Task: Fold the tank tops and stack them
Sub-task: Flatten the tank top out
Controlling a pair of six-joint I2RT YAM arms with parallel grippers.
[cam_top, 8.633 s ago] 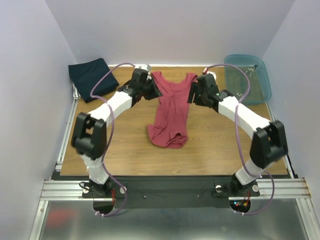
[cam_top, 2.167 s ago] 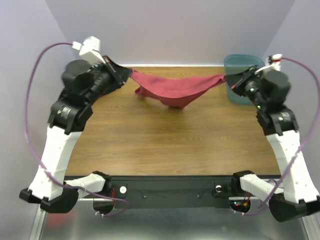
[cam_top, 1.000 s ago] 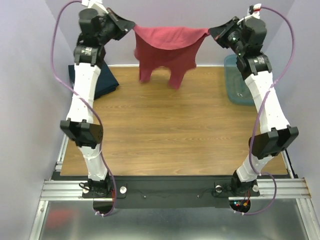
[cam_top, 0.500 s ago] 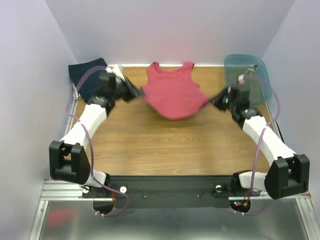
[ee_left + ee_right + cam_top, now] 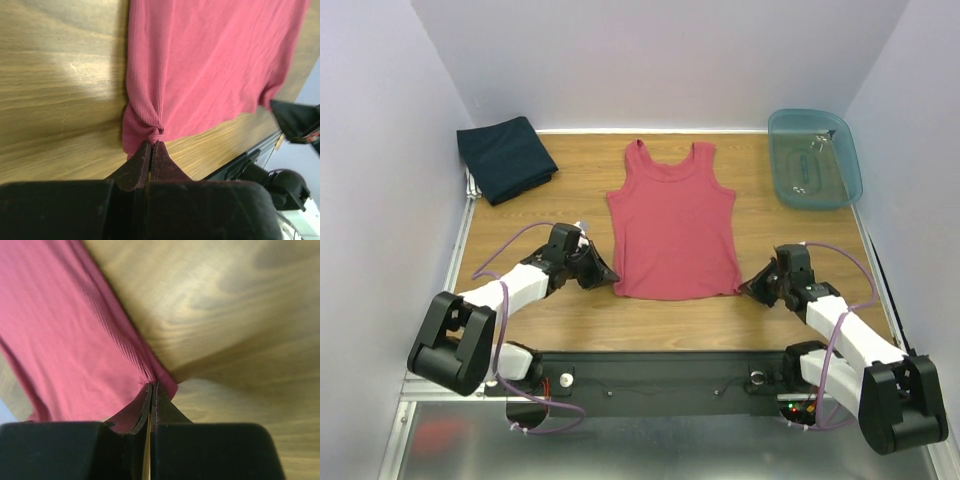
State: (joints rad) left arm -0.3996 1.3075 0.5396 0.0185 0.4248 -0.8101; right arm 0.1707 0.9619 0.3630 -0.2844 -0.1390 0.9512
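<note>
The red tank top [image 5: 673, 222] lies spread flat on the wooden table, straps toward the back wall, hem toward me. My left gripper [image 5: 607, 277] is shut on its near left hem corner [image 5: 152, 131]. At the near right hem corner [image 5: 159, 379] my right gripper [image 5: 748, 289] is shut as well. Both arms lie low along the table's front. The navy tank top [image 5: 505, 158] sits folded at the back left corner.
A translucent blue plastic tub [image 5: 814, 158] stands at the back right. The white walls close in on three sides. The table's front edge with the metal rail [image 5: 660, 372] runs just in front of both grippers.
Both grippers have drawn the red top toward me and down; it hung sagging between them half a second ago and now lies flat with the hem near the front.
</note>
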